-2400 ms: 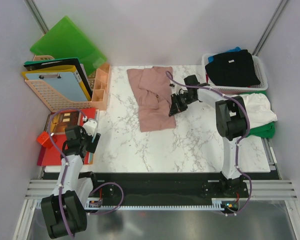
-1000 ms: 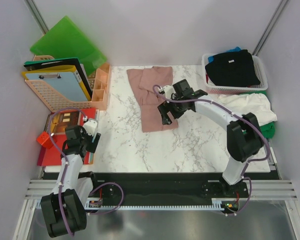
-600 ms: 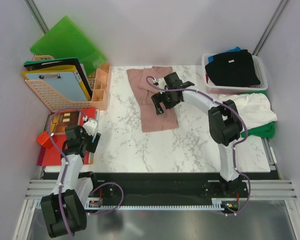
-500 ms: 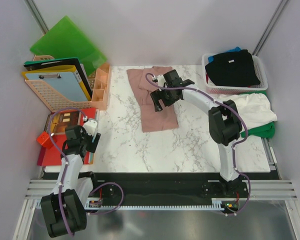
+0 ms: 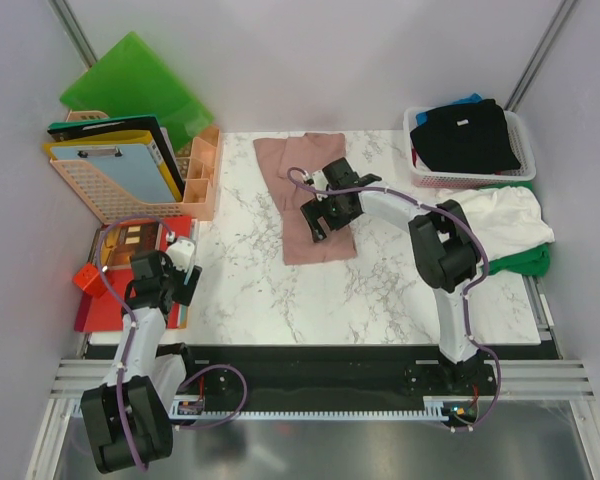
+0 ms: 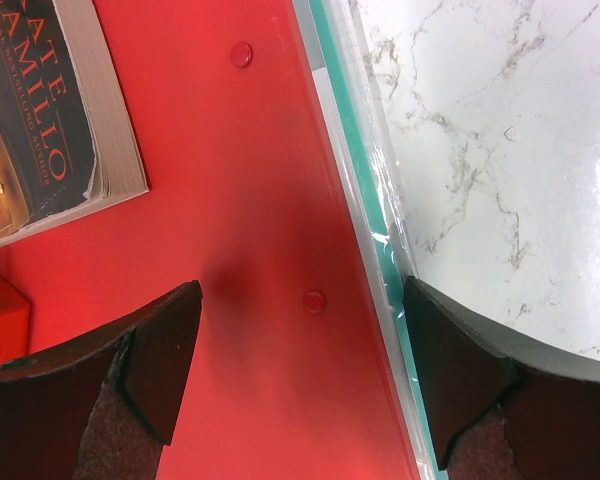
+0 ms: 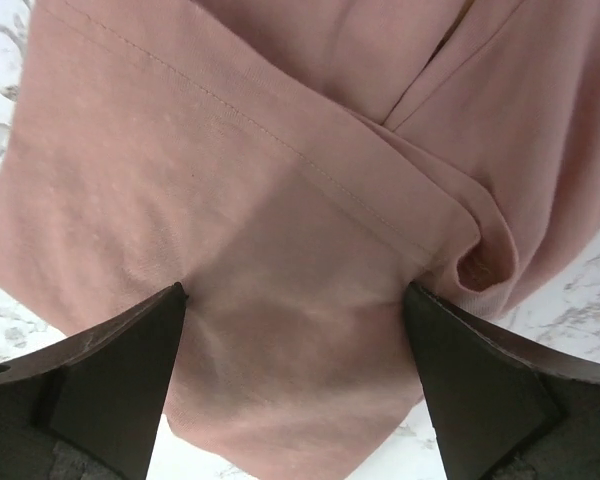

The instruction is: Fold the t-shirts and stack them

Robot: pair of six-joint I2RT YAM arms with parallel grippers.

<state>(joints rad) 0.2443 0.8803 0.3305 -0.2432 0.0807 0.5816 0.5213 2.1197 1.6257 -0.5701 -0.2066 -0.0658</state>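
Observation:
A dusty pink t-shirt [image 5: 298, 170] lies folded lengthwise on the marble table [image 5: 380, 280], at the back middle. My right gripper [image 5: 316, 222] stands open over its near half. In the right wrist view its fingertips [image 7: 175, 300] rest on or just above the pink cloth [image 7: 280, 150], with a folded seam and a bunched corner ahead. A black t-shirt [image 5: 465, 135] fills the white basket [image 5: 525, 170], over a blue one [image 5: 468, 100]. White [image 5: 510, 212] and green [image 5: 528, 262] t-shirts lie beside it. My left gripper [image 5: 178, 282] hangs open over the red folder [image 6: 230, 200], holding nothing.
A pink organizer basket [image 5: 130, 195] with clipboards and a green folder [image 5: 135, 85] stand at the back left. A book [image 6: 40, 120] and an orange-red block [image 5: 88, 280] lie on the red folder. The red folder's right edge runs beside my left fingers.
My right gripper has shifted slightly left over the pink shirt and now sits over its near half. The left arm has not moved.

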